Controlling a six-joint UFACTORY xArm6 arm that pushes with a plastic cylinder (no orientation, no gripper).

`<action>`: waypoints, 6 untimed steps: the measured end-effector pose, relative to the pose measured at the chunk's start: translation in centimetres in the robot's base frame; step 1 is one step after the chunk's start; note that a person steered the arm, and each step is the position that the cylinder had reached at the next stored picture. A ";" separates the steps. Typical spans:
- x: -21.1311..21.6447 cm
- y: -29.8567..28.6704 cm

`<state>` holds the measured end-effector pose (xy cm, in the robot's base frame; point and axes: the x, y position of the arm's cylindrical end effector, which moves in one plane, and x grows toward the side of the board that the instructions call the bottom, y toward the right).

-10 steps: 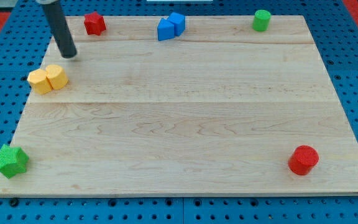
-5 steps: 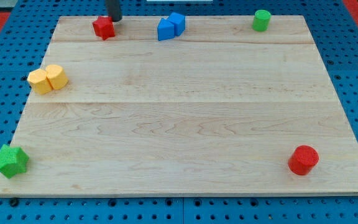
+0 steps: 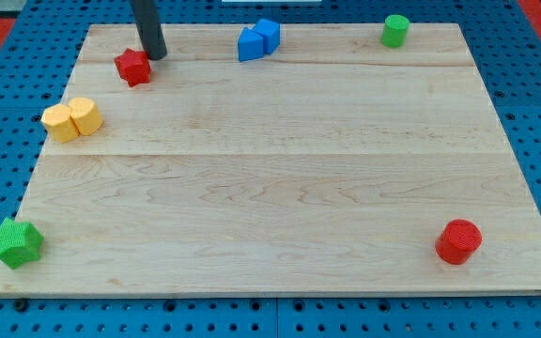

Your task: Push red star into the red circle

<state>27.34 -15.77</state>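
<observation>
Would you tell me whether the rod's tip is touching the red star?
Cannot tell: in the camera view my tip sits right at the red star's upper-right edge, with no plain gap or contact.

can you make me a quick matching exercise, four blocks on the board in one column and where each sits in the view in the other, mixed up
Blocks:
1. red star
2. red circle
3. green star
4. green cylinder

Places:
A. the view's bottom left corner
B. the view's top right
C. the view's top left, just below and left of my tip
D. the view's bottom right

Pairs: 1-C, 2-D, 3-A, 4-B
</observation>
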 end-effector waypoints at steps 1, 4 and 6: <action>-1.5 -3.6; 0.4 -2.7; 3.9 0.8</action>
<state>31.24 -14.99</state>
